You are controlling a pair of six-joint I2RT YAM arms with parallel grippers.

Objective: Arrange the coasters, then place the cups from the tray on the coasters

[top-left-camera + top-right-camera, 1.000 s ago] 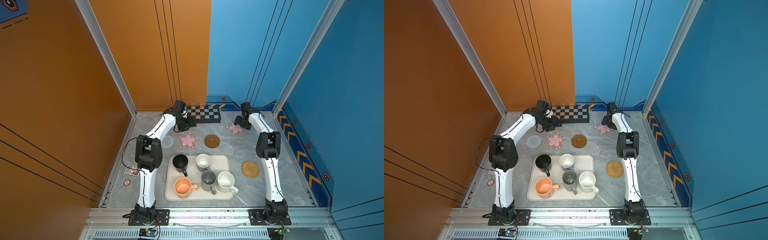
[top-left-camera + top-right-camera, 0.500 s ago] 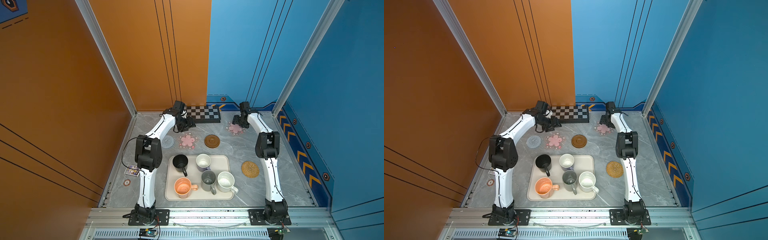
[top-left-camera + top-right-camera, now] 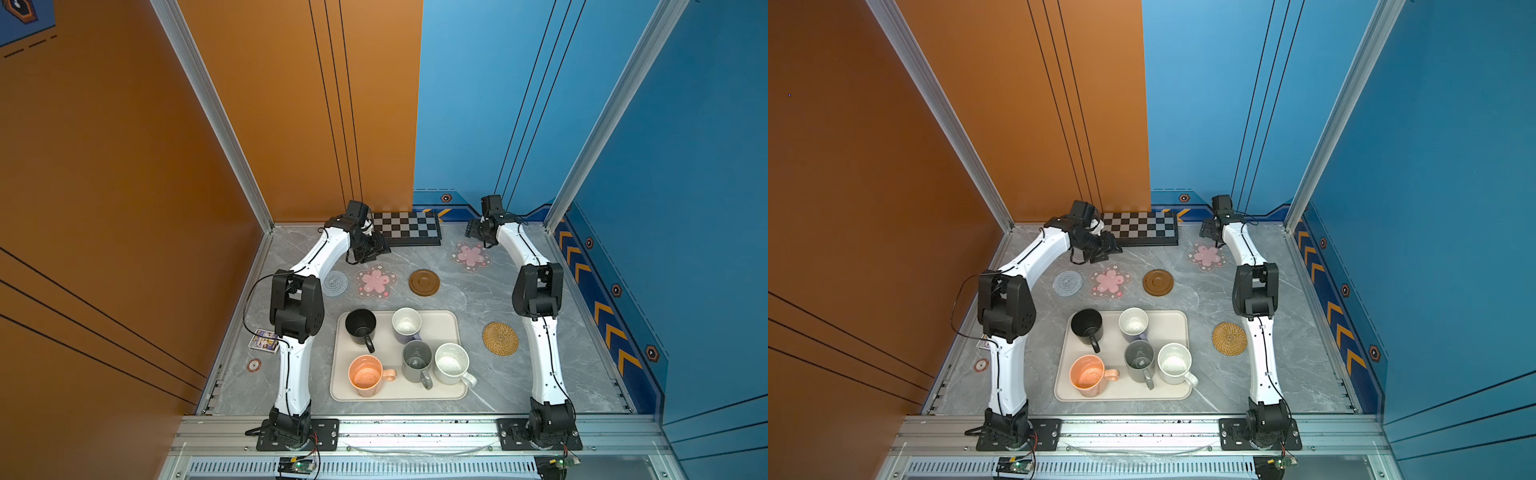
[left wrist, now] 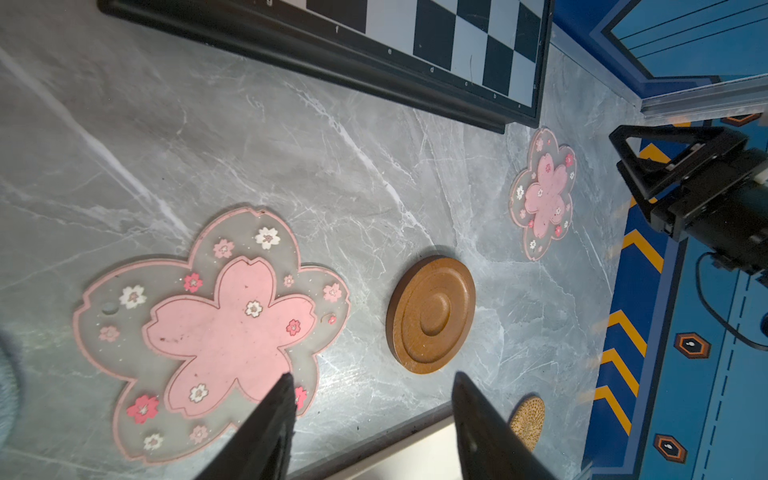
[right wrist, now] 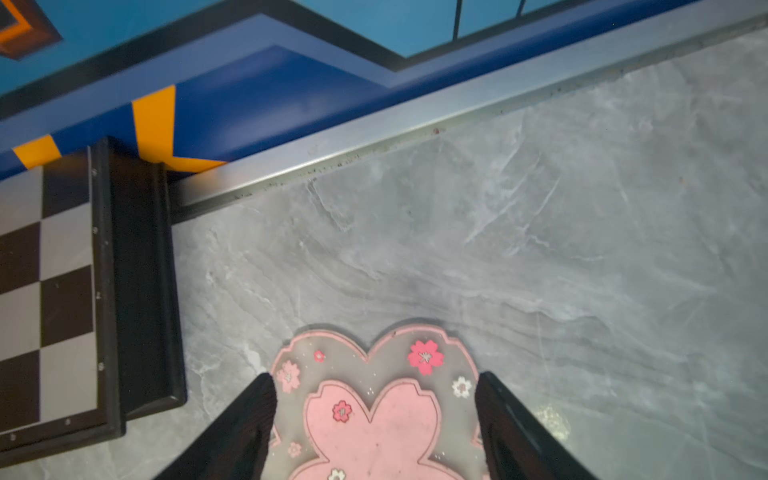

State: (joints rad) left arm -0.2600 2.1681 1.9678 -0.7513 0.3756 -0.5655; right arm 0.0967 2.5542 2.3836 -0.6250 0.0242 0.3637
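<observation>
Five cups (image 3: 360, 326) wait on the cream tray (image 3: 442, 326); beyond it, coaster arranging: right gripper (image 5: 374, 380), jaws apart, has lifted away from a pink flower coaster (image 5: 374, 428), which lies flat on the table; left gripper (image 4: 372, 375) gapes empty.

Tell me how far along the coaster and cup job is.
Early. Done: the blue-grey coaster, pink flower coaster and brown coaster sit in a row. In hand: right gripper, open, lifting away from the second flower coaster; left gripper open, empty. Left: rattan coaster lies apart beside the tray, which holds all five cups.
</observation>
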